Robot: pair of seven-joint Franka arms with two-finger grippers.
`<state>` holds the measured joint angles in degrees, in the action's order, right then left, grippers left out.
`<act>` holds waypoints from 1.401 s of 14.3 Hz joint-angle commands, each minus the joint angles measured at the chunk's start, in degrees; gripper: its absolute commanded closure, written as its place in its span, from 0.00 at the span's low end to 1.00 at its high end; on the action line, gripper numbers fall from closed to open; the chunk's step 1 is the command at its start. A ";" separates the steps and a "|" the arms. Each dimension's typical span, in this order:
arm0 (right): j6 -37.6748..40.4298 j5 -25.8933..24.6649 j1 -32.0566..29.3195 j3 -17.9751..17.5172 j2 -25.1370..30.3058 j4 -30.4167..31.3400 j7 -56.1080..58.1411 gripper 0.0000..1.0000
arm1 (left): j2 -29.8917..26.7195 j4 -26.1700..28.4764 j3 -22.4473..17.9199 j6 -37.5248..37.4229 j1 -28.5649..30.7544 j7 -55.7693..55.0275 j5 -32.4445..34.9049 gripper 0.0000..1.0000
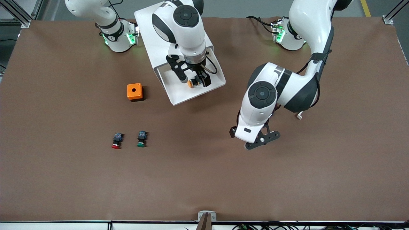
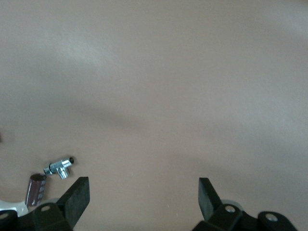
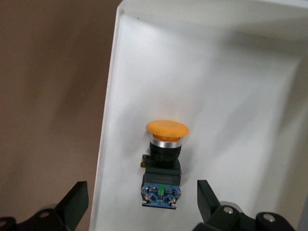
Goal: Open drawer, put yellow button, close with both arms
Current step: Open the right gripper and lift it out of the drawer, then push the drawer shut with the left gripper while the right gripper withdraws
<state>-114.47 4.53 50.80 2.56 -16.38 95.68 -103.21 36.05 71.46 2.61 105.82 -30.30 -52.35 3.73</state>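
Observation:
The drawer [image 1: 179, 97] stands pulled out of the white cabinet [image 1: 148, 22], a shallow white tray [image 3: 231, 110]. The yellow button [image 1: 191, 83] lies on its side on the tray floor, near one side wall. In the right wrist view the yellow button [image 3: 166, 144] shows its orange cap, black body and blue rear. My right gripper [image 1: 194, 80] hangs over it, open, with a finger on each side of the blue rear and touching nothing [image 3: 142, 192]. My left gripper [image 1: 262, 140] is open and moving over bare table toward the left arm's end, holding nothing [image 2: 143, 195].
An orange box [image 1: 134, 91] with a round hole sits beside the drawer toward the right arm's end. A red-capped button [image 1: 117, 141] and a green-capped button [image 1: 141, 139] lie side by side nearer the front camera.

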 commanded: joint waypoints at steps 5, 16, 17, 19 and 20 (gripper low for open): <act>9.78 -0.49 -7.45 0.16 0.38 -5.85 16.34 0.00 | -2.48 2.63 4.51 -1.32 0.33 0.06 0.84 0.01; 21.48 -0.05 -26.16 0.16 7.94 -6.38 52.20 0.00 | -1.25 3.24 9.00 -1.15 -6.25 -12.15 -0.47 0.01; 22.09 0.12 -27.93 0.16 8.20 -6.38 55.28 0.00 | -0.90 3.24 8.91 -1.06 -7.48 -12.77 -1.18 0.01; 22.98 0.30 -31.79 0.16 8.99 -6.38 62.13 0.00 | -0.46 3.16 8.99 -0.97 -8.63 -13.04 -1.45 0.01; 23.85 0.30 -33.73 0.16 9.17 -6.47 65.99 0.00 | -0.11 3.07 8.91 -0.80 -9.42 -13.56 -1.45 0.01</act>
<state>-92.19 4.49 20.84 3.80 -8.58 88.98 -43.23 35.64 74.44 11.68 104.78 -38.99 -65.27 3.07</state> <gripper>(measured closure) 0.000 0.004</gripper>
